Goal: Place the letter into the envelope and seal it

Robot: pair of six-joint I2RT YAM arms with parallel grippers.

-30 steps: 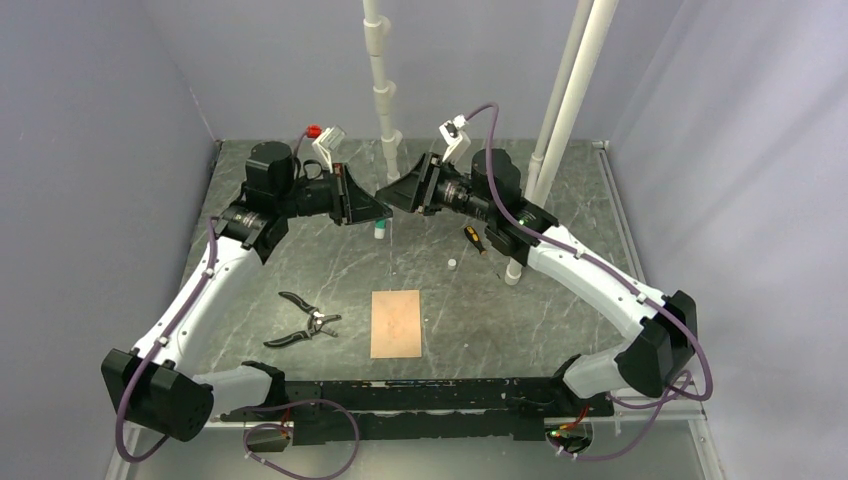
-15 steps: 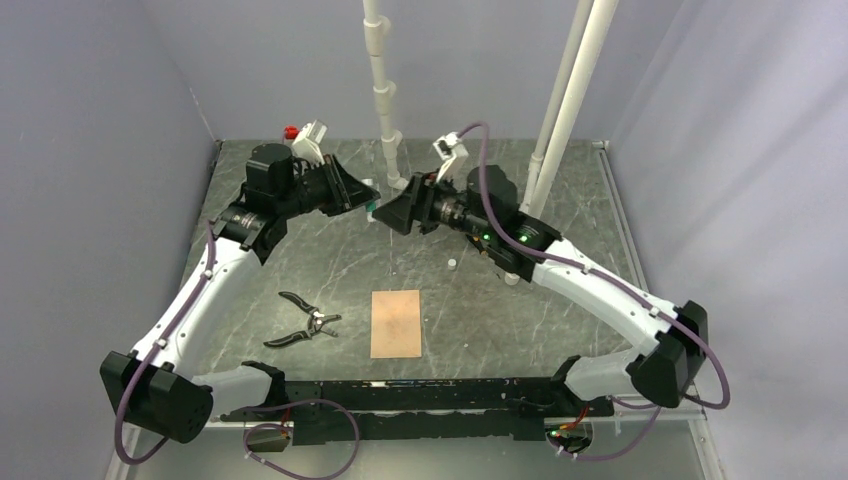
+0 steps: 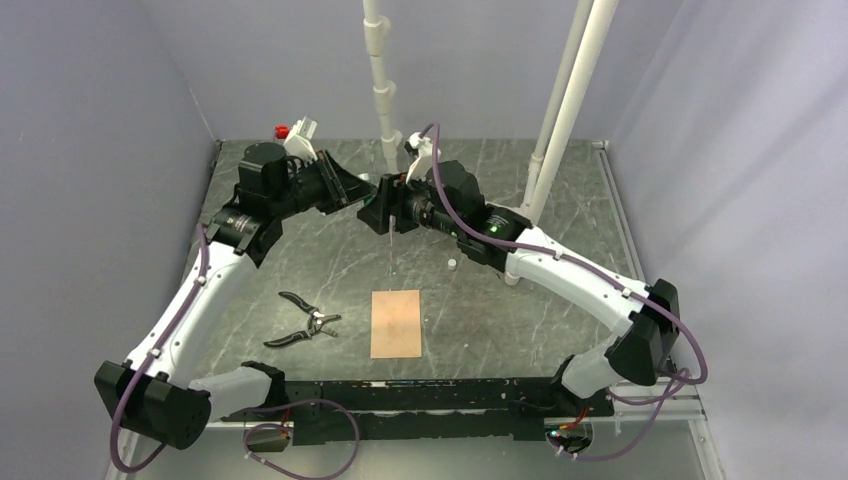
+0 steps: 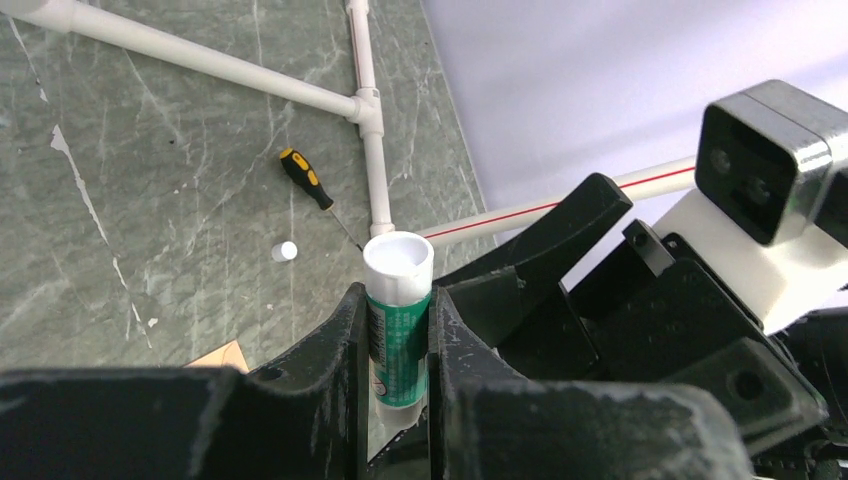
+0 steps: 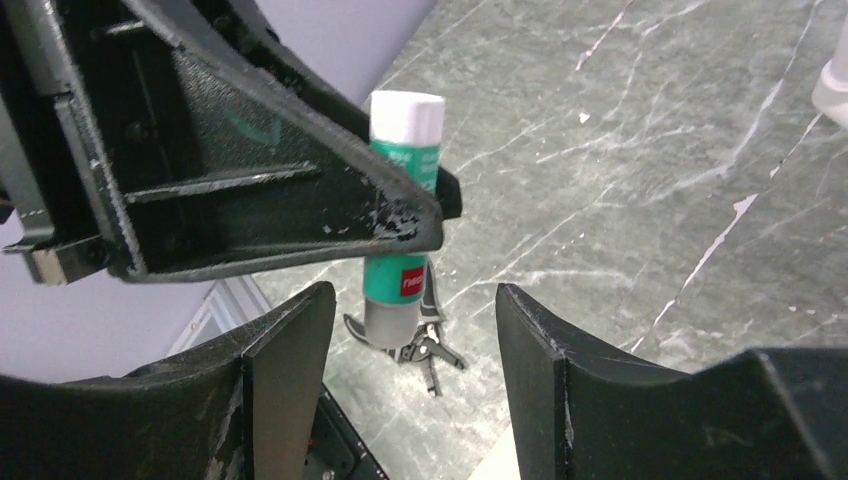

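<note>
Left wrist view shows my left fingers (image 4: pixel 335 345) clenched on a glue stick (image 4: pixel 398 305), my right fingers (image 5: pixel 290 345) spread wide around it, while the envelope (image 3: pixel 396 323) lies flat on the desk (image 3: pixel 500 320) just right of the pliers (image 3: pixel 310 322), so sealing looks undone; no separate letter shows.

The left arm (image 3: pixel 195 290) and the right arm (image 3: pixel 575 275) both have white tube parts, round black joints and a purple cable (image 3: pixel 200 265) running along them. A little white camera holder (image 3: pixel 418 152) sits just behind each tool, and the left one has a red cap (image 3: pixel 282 130). The left gripper (image 4: pixel 395 320) and the right gripper (image 5: pixel 412 300) are black with fat wedge fingers (image 5: pixel 285 350), one scratched white near its tip.
</note>
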